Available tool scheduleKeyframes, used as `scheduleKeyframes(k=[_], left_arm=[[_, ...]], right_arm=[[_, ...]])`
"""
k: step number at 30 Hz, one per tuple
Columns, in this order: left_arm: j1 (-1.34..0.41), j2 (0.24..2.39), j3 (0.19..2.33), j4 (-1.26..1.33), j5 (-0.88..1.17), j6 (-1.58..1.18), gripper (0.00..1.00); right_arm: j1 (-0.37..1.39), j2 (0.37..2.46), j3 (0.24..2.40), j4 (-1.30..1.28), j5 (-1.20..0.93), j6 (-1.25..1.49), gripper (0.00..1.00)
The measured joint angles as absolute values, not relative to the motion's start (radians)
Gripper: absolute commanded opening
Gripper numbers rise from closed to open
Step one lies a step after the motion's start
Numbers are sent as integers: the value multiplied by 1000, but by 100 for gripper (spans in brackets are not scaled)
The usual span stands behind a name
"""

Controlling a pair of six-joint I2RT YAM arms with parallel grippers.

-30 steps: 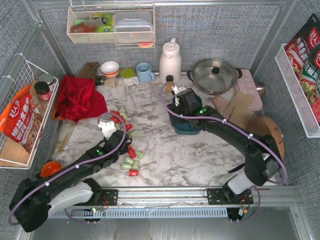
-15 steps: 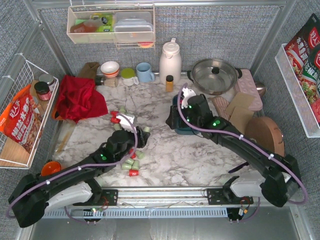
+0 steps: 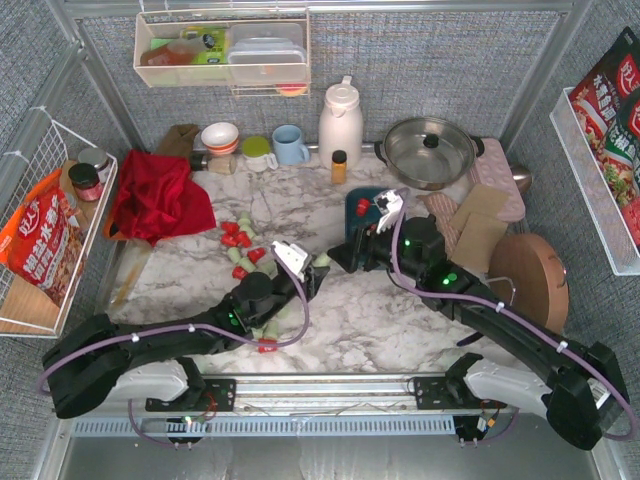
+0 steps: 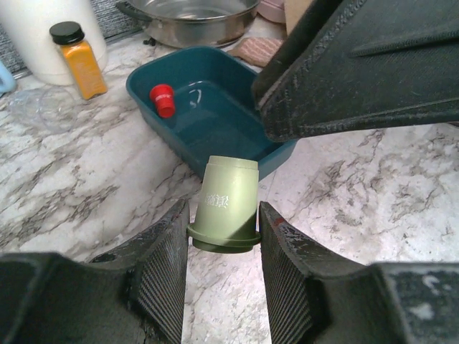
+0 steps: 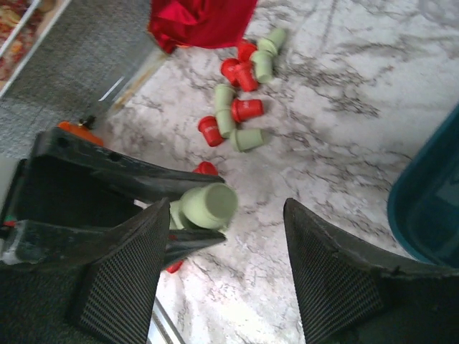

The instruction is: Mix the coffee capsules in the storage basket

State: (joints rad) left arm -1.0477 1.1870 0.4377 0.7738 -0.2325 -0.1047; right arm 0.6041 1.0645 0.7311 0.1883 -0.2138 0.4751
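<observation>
Walls (image 3: pixel 420 60): grey fabric all round. The overhead view takes them in, along with the clear shelf bin (image 3: pixel 222 84) up on the back wall.
Table (image 3: pixel 400 310): white marble with grey veins.
Basket (image 4: pixel 222 122): teal, sitting mid-table. The left wrist view looks right in and finds one red capsule (image 4: pixel 163 99).
Right gripper (image 5: pixel 228 244): fingers spread wide, the left gripper's capsule between them, just beside the basket.
Left gripper (image 4: pixel 224 218): pinching a green capsule (image 4: pixel 228 201), held just short of the basket.
Loose capsules (image 5: pixel 240 100): red and green, scattered by the red cloth (image 5: pixel 201 18). The right wrist view shows them best.
</observation>
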Motion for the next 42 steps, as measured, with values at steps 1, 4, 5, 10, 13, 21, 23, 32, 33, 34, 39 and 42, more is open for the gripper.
scheduleKeyframes(k=[1,4,5,10,13,21,23,32,33,34,39,42], left_arm=[[-1053,1198,441,786,-234,-101,35],[-1070,1227,449,821,-237,-86,35],[-1076,1235,450,833,-237,-86,35],[-1099,1243,452,875,-257,-73,35],[-1104,1231,452,889,-269,-60,35],[-1112,1206,436,918,-294,-51,35],[-1113,1206,435,919,-302,-48,35],[-1117,1210,435,926,-315,-33,35],[-1118,1210,435,926,-315,-30,35],[-1118,1210,435,926,-315,-29,35],[-1118,1216,435,926,-316,-27,36],[-1118,1219,435,925,-321,-26,45]], right_arm=[[604,1061,728,203,-229,475,67],[605,1063,724,236,-274,487,65],[607,1067,725,247,-288,487,64],[608,1086,743,235,-318,494,60],[608,1091,762,210,-315,493,59],[609,1111,792,159,-319,494,57],[609,1120,798,157,-326,498,57],[609,1168,802,159,-392,540,53],[609,1171,802,162,-396,543,51],[609,1173,802,165,-398,547,49],[610,1185,802,176,-412,569,36],[610,1193,802,181,-415,576,26]])
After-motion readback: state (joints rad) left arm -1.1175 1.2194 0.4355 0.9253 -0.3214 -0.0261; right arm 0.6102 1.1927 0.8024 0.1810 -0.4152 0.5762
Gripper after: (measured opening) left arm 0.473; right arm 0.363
